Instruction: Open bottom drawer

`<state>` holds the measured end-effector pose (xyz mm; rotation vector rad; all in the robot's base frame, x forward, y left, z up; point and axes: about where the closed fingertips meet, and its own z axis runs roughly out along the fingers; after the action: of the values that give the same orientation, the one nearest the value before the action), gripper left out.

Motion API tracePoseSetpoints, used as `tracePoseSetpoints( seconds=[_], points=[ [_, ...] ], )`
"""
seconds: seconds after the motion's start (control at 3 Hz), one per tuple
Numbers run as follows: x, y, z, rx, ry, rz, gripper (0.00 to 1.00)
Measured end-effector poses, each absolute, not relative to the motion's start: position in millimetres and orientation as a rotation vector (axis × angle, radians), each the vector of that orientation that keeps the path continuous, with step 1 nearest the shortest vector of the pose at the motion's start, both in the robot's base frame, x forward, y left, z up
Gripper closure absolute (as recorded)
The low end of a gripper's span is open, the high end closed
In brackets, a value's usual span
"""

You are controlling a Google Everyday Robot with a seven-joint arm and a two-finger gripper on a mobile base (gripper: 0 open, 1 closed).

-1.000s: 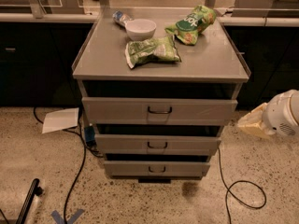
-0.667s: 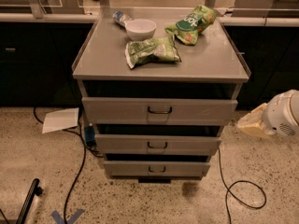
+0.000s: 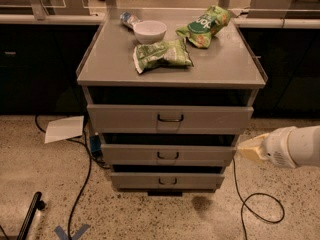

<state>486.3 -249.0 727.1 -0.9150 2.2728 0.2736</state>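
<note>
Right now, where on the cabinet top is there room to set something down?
On the cabinet top, the front strip before the chip bag is bare; so is the right side before the second bag. The back around the white bowl is crowded. The gripper hangs right of the middle drawer.

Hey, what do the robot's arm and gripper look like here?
The arm is a smooth white cylinder ending in a ribbed white collar. The gripper, low beside the cabinet, is pale cream-yellow and tapers to its tip. No cables or markings show on either.
</note>
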Motion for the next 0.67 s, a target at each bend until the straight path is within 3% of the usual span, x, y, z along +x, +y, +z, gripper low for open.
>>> tracePoseSetpoints(
  seconds=[0.67],
  points=[
    [543,-245,645,-0.566,2.264,0.386,1.0]
  ],
)
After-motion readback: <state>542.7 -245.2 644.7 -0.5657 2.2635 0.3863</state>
